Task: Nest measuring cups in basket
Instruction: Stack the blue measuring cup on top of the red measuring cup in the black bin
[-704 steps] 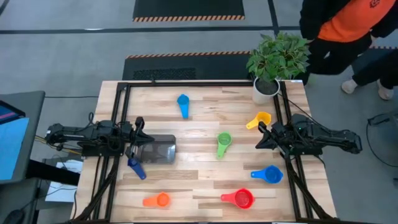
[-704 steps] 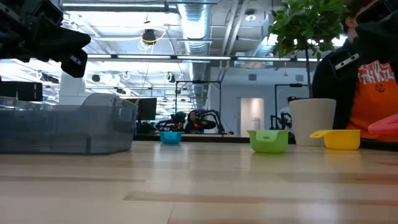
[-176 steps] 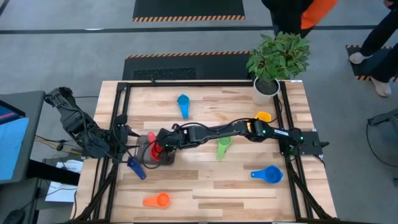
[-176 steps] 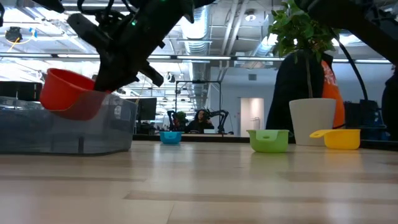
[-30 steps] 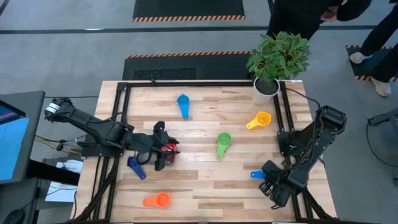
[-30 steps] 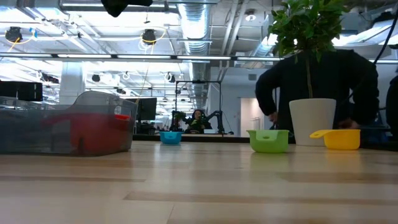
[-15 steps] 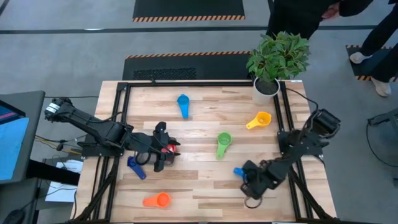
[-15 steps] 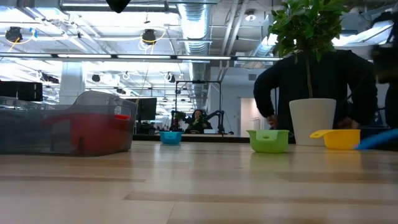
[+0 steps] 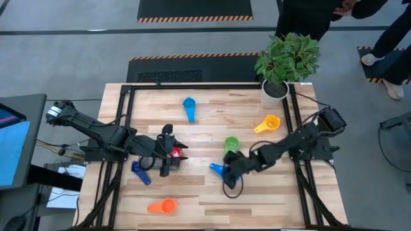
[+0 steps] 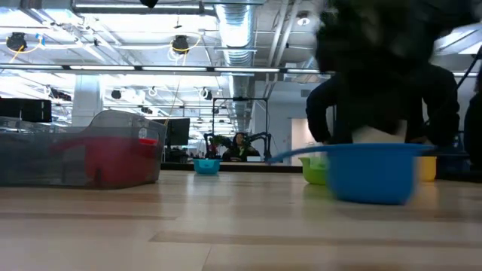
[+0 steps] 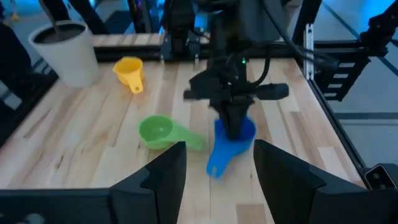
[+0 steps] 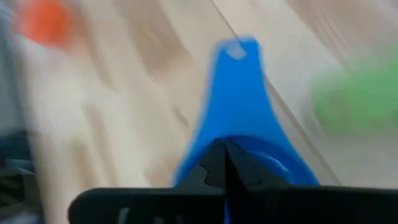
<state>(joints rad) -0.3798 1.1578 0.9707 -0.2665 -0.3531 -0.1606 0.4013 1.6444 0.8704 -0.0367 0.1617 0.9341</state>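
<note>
We note the right gripper centre frame, fingers clenched on the blue plastic measuring cup, handle pointing left. Left gripper fingers spread above the dark grey translucent basket.

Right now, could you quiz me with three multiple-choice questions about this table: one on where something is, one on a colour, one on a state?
1. Where is the red cup?
A. inside the basket
B. beside the plant pot
C. at the table's near edge

2. What colour is the cup in the right end effector?
A. orange
B. blue
C. yellow

3. How is the right end effector?
A. open and empty
B. shut on a cup
C. out of sight

Answers:
1 A: the red cup shows through the basket wall.
2 B: the blue cup hangs from the right end effector.
3 B: its fingers are closed on the cup's rim in the right wrist view.
</note>
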